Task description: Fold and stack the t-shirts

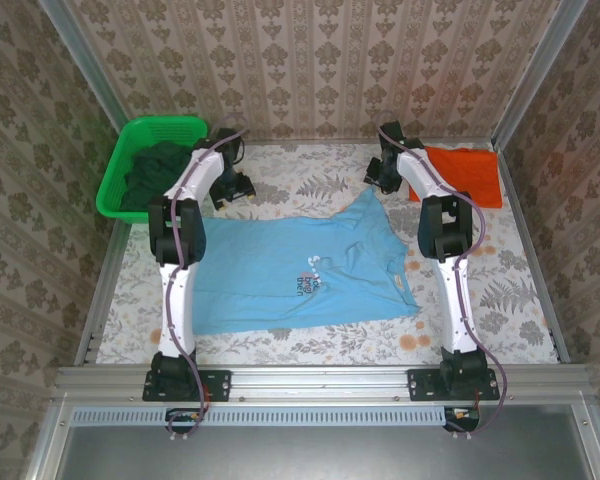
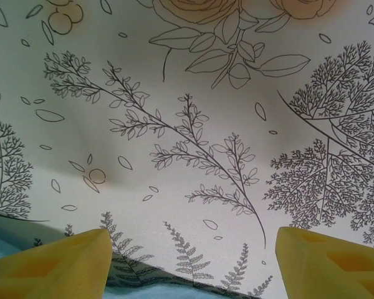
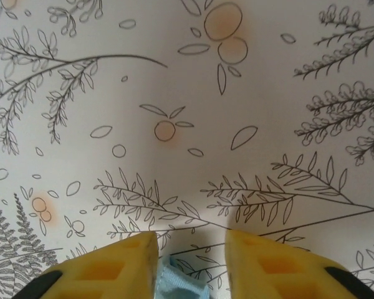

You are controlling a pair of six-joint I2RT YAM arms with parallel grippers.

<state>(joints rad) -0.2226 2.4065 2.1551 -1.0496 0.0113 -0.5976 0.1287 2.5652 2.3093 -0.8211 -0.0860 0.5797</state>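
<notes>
A light blue t-shirt (image 1: pixel 300 270) with a small dark-and-white chest print lies spread flat in the middle of the table. A folded orange-red t-shirt (image 1: pixel 467 172) rests at the back right. My left gripper (image 1: pixel 242 187) hovers low by the shirt's far left edge. Its yellow fingers (image 2: pixel 62 265) stand wide open over bare tablecloth, with blue cloth (image 2: pixel 162 293) just at their base. My right gripper (image 1: pixel 377 180) is at the shirt's far right sleeve. Its jaws (image 3: pixel 191 235) stand partly apart with a corner of blue cloth (image 3: pixel 174 283) between them, against the left finger, not pinched.
A green plastic basket (image 1: pixel 120 160) holding dark clothing stands at the back left corner, close to my left arm. The floral tablecloth (image 1: pixel 500 290) covers the table, which is walled by patterned panels with metal rails along the sides and front.
</notes>
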